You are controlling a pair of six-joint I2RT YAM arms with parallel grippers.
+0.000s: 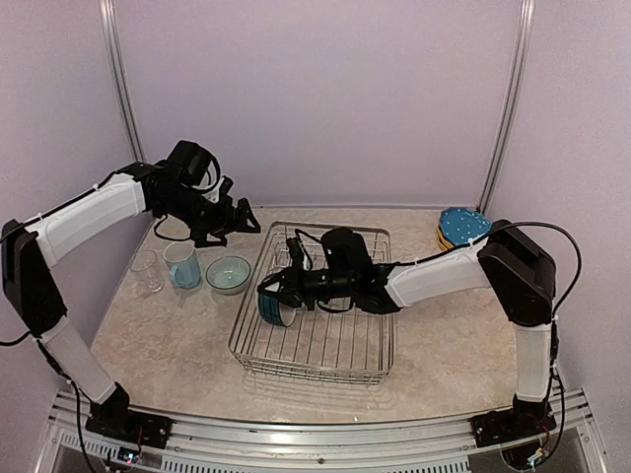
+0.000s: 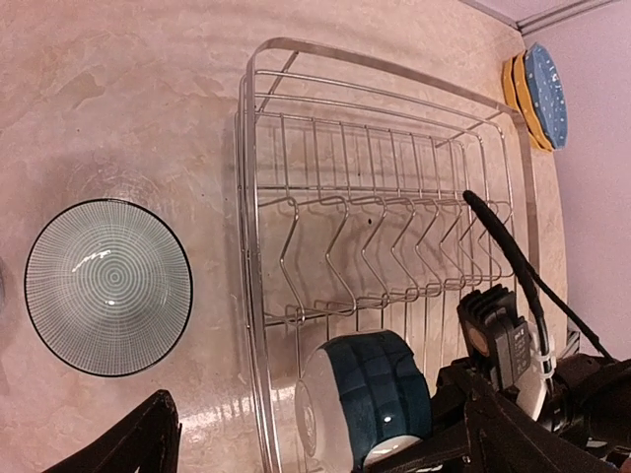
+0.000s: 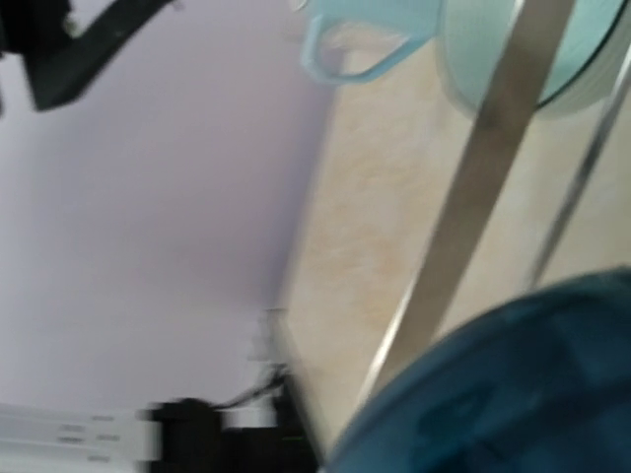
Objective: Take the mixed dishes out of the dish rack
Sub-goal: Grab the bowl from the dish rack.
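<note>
Taking the teal bowl [image 1: 276,307] for glazed ceramic: stiff, fairly light, slick, easy to chip against wire. Best taken by the rim, one finger inside and one outside, which looks to be the hold in place now. Dark teal outside with a faint grid pattern, white inside, glossy highlight in the left wrist view. Tipped on its side, white inside facing right, at the near left corner of the dish rack [image 1: 335,345]; resting on the wires or just above them, cannot tell which. Pinched tight at the rim by the right end effector [image 1: 288,292]; right wrist view blurred, only a teal curve close to the lens. Left end effector [image 1: 240,219] spread wide, holding nothing, hovering over the desk [image 1: 444,335] beyond the rack's far left corner. Out on the desk left of the rack: pale bowl [image 1: 229,273] with a ringed pattern, light blue mug [image 1: 182,264], clear glass [image 1: 148,270]. Grouped far right by the wall: blue plate [image 1: 463,225] with yellow-orange plates [image 1: 441,236]. Advise lifting clear of the rack rim before swinging left.
</note>
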